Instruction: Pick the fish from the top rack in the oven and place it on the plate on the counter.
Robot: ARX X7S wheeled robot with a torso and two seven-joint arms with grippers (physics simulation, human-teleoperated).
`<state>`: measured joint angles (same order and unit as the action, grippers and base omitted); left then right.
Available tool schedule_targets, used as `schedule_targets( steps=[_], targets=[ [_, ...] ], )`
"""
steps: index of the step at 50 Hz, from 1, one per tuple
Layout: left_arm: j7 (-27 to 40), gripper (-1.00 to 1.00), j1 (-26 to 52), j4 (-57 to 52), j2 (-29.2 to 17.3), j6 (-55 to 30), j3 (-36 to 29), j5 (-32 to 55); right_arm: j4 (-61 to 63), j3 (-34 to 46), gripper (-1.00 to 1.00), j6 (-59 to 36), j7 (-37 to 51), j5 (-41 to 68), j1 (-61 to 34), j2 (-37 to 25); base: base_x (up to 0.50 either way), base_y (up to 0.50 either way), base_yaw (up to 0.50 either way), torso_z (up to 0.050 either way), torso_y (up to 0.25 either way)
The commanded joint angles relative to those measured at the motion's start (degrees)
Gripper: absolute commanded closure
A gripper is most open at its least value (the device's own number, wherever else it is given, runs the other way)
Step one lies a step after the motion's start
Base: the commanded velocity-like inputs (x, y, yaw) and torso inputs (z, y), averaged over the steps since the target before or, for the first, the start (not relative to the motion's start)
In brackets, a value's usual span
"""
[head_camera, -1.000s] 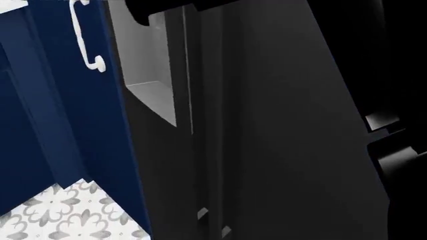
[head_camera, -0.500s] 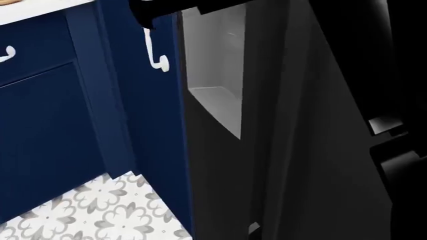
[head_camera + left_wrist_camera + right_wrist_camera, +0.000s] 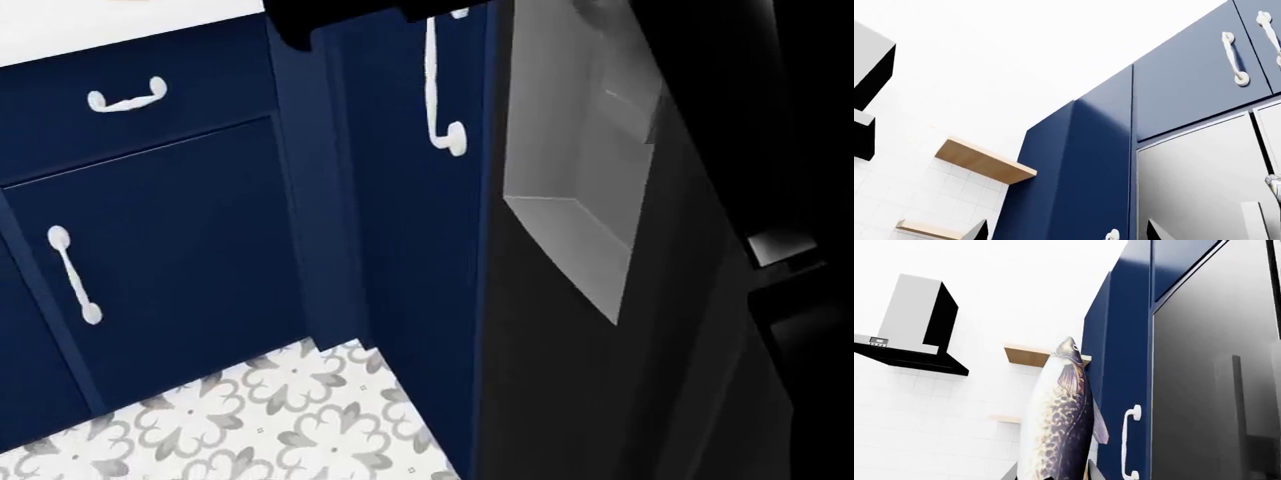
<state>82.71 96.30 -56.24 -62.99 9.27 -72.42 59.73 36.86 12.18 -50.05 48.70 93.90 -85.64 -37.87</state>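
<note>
The fish [image 3: 1057, 415] stands head-up in the right wrist view, silvery with a brown speckled back, and my right gripper [image 3: 1053, 475] is shut on its lower body. My left gripper [image 3: 1067, 235] is open with nothing between its fingertips [image 3: 977, 232], pointing up at the wall cabinets. The black fridge [image 3: 667, 380] fills the right of the head view, with a pale grey panel [image 3: 574, 240] on it. A strip of the white counter [image 3: 80, 35] shows at the top left. The top rack and the plate are out of view. Neither gripper shows in the head view.
Navy base cabinets [image 3: 187, 230] with white handles stand left of the fridge over a patterned tile floor [image 3: 267, 430]. Navy wall cabinets [image 3: 1187, 75], wooden shelves [image 3: 984, 162] and a range hood [image 3: 914, 335] are up on the tiled wall.
The head view has swung left. The fridge slid toward the right edge, while more cabinet fronts, the counter strip and the floor came into view.
</note>
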Motion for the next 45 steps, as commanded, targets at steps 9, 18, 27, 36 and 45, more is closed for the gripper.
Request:
schedule_targets(
  steps=[9,18,27,36,45],
  targets=[
    [0.2,-1.0,-0.1,-0.3,0.3,-0.7,0.4,0.1,0.4,-0.3,1.0,0.4,-0.4,-0.4,0.6,-0.4,0.05,0.09,0.5,0.0,0.0],
    [0.3,-1.0,-0.2,-0.4,0.4,-0.9,0.7,0.2,0.4,-0.2,1.0,0.5,-0.2,-0.3,0.5,-0.6,0.05,0.1,0.5,0.0,0.001],
    [0.4,-1.0,-0.4,-0.6,0.3,-0.9,1.0,0.2,0.4,0.0,1.0,0.6,-0.1,-0.2,0.3,-0.5,0.04,0.1,0.5,0.0,0.0],
    [0.0,-1.0,-0.4,-0.4,0.5,-0.8,1.2,0.5,0.2,0.3,1.0,0.5,0.3,0.4,0.2,-0.8,0.04,0.11,0.5,0.0,0.0],
    [-0.1,-1.0,-1.0,-0.4,0.3,-0.5,1.3,0.2,0.0,0.6,1.0,0.4,0.3,0.1,-0.3,-0.7,-0.34,0.22,0.11,0.0,0.0]
  ],
)
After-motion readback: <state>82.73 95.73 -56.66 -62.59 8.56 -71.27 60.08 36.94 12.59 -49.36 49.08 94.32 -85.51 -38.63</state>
